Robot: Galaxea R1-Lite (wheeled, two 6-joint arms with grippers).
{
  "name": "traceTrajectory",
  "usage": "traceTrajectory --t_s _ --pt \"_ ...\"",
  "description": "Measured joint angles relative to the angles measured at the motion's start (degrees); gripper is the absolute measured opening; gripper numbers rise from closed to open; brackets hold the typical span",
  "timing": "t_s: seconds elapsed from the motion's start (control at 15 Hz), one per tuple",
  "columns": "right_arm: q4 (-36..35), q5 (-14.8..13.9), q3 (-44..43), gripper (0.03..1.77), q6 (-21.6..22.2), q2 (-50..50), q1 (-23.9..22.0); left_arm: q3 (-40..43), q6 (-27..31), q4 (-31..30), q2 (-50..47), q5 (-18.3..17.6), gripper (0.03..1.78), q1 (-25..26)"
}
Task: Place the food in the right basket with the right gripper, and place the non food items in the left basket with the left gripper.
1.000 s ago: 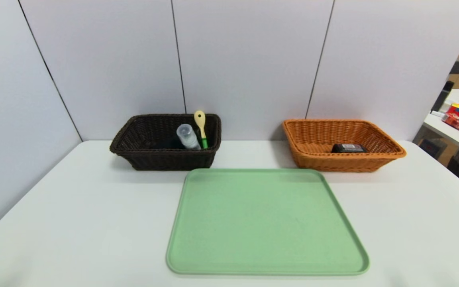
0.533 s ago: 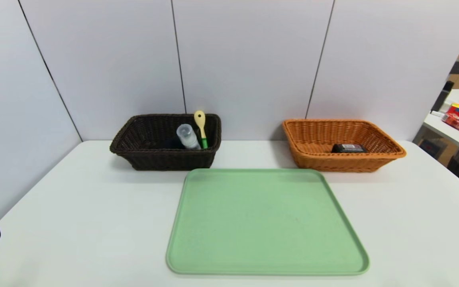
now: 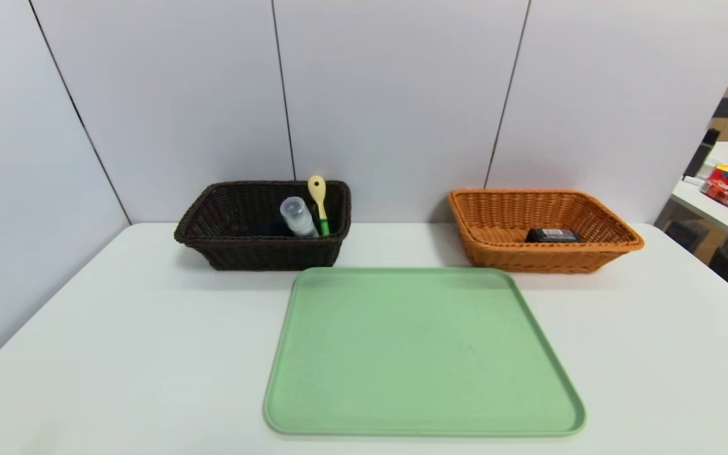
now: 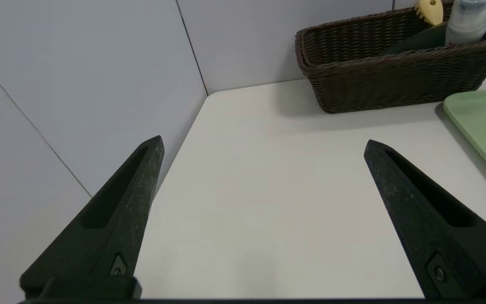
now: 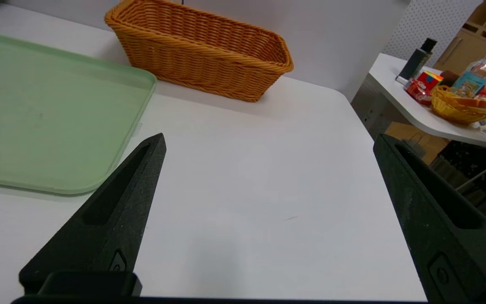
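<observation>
— Looking across the white table [image 3: 117, 341], what's in the dark brown left basket [image 3: 256, 253]?
— A white bottle [image 3: 298, 218] with a clear cap, leaning; just beside it a yellow spoon [image 3: 318, 203] with a green handle, standing up against the back wall; something dark lies low to the left of the bottle, hard to make out.
— And the orange right basket [image 3: 547, 258]?
— One small black carton [image 3: 552, 235] on its floor, near the front wall; the label on top faces up.
— The green tray [image 3: 424, 354]?
— Flat on the table in front of both baskets, between them; bare.
— Where are the arms?
— Raised and drawn in toward the near edge; the left gripper [image 4: 262, 145] has its jaws spread wide, nothing between them, only tabletop; the right gripper [image 5: 268, 141] likewise gapes wide and holds nothing; a cluttered side table [image 5: 399, 84] stands off to the right.
</observation>
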Motion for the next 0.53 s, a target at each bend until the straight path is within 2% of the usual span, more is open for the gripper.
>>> traceTrajectory --t_s 0.2,0.4,0.53 --pt "3.3 2.52 -0.15 1.7 -0.23 -2.1 0.33 0.22 -0.74 2.84 -2.6 -2.4 1.69 0.38" --pt "8.07 3.11 -0.72 1.7 -0.2 -5.16 0.48 1.54 -1.46 2.52 -3.8 -2.49 1.69 0.4" --pt "9.78 3.16 -1.13 1.7 0.05 -7.16 0.55 1.82 -1.94 2.51 -4.11 -3.86 1.69 0.43"
